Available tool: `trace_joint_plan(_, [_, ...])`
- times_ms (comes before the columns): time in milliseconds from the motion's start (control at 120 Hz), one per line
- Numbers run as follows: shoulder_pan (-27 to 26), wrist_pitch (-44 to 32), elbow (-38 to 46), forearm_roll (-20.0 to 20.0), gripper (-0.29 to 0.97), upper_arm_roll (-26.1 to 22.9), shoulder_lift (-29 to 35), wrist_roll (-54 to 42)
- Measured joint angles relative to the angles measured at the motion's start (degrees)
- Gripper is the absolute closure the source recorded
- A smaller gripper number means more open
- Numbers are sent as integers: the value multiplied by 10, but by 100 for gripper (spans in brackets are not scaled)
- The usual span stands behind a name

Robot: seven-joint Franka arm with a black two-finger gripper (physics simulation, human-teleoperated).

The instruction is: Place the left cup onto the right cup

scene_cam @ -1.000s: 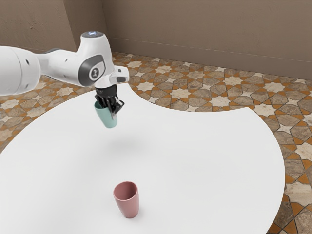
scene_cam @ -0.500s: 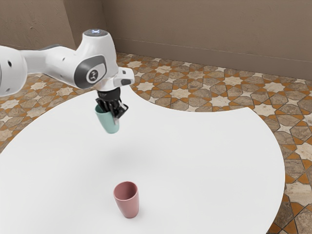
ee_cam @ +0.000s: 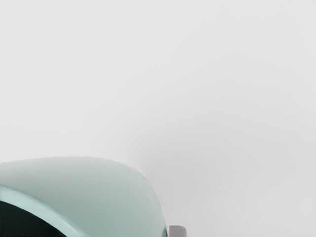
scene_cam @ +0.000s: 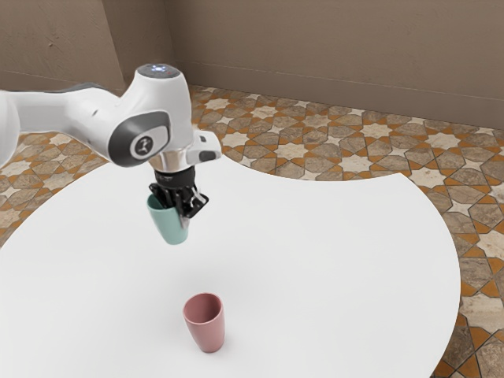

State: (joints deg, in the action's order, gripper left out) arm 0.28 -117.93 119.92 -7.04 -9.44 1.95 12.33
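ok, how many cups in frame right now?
2. A teal cup hangs tilted in the gripper above the table; a pink cup stands upright on the table, nearer the camera. None looks hidden.

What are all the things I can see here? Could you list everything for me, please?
green cup: one, pale green, held in the air above the table, up and toward the exterior view's left from the pink cup; also close under the hand in the wrist view
pink cup: one, pink, standing upright on the table near its front edge, mouth up
table: one, white, rounded, filling the middle of the scene
floor: brown and cream star-patterned tiles, around the table
wall: plain brown, at the back
arm: one, white and grey, coming in from the exterior view's left
gripper: one, black, gripping the green cup at its rim
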Motion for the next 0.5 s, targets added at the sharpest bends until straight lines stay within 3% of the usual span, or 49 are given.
trace_joint_plan(500, [2, 21, 58, 0, 78, -71, 74, 116])
